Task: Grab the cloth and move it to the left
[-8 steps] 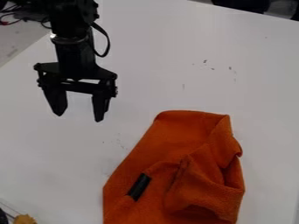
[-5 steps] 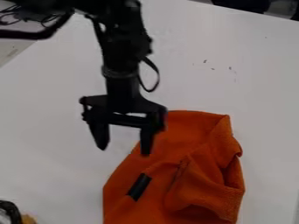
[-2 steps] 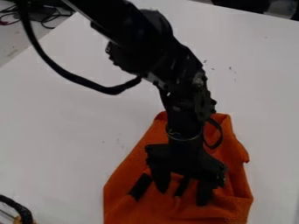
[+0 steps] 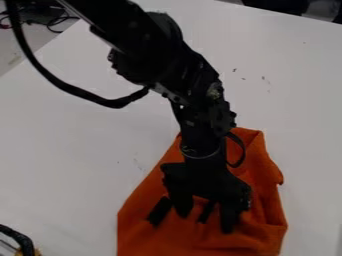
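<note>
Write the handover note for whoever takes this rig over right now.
Gripper: open, fingers apart and pointing down at the cloth; whether the tips press into it, I can't tell.
Cloth: orange, rumpled, lying on the white table at the lower middle of the view, running to the bottom edge.
Done: gripper placed at the cloth.
Left: close on the fabric, move it left, release.

Smooth white tabletop (image 4: 80, 130), flecked with small dark marks (image 4: 262, 77) toward upper right; beyond upper-left edge, pale grey surface (image 4: 15, 46) with tangled black and red cables (image 4: 65, 19). Lighting diffuse.
</note>
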{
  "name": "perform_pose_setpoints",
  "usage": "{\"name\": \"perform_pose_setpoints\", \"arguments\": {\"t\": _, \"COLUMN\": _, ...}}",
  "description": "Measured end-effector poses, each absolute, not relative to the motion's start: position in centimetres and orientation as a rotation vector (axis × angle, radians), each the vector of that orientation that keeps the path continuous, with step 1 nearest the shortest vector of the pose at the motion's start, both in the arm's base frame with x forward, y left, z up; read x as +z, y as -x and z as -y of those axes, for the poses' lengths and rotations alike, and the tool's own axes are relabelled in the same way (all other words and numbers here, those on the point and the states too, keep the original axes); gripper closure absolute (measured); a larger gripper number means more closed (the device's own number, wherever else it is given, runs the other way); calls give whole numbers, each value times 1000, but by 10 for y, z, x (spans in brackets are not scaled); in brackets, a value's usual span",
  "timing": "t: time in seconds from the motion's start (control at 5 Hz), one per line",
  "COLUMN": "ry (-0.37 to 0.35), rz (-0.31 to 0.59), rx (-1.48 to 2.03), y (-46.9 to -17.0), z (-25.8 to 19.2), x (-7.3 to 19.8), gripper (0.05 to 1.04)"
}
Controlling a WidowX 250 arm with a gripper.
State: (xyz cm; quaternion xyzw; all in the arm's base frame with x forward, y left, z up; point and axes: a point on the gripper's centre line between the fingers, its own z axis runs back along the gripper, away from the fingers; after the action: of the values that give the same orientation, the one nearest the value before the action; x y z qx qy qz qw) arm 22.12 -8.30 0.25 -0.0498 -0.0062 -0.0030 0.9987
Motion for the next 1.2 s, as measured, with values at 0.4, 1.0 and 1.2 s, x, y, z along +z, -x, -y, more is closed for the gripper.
{"name": "perform_pose_setpoints", "arguments": {"t": 0.4, "ry": -2, "rz": -29, "rx": 47, "y": -226, "z": 15, "x": 4, "gripper": 85}}
{"name": "perform_pose_setpoints", "arguments": {"t": 1.0, "ry": -41, "rz": -22, "rx": 37, "y": -265, "z": -57, "x": 14, "gripper": 85}}
{"name": "perform_pose_setpoints", "arguments": {"t": 1.2, "ry": -45, "rz": -21, "rx": 28, "y": -271, "z": -68, "x": 14, "gripper": 85}}
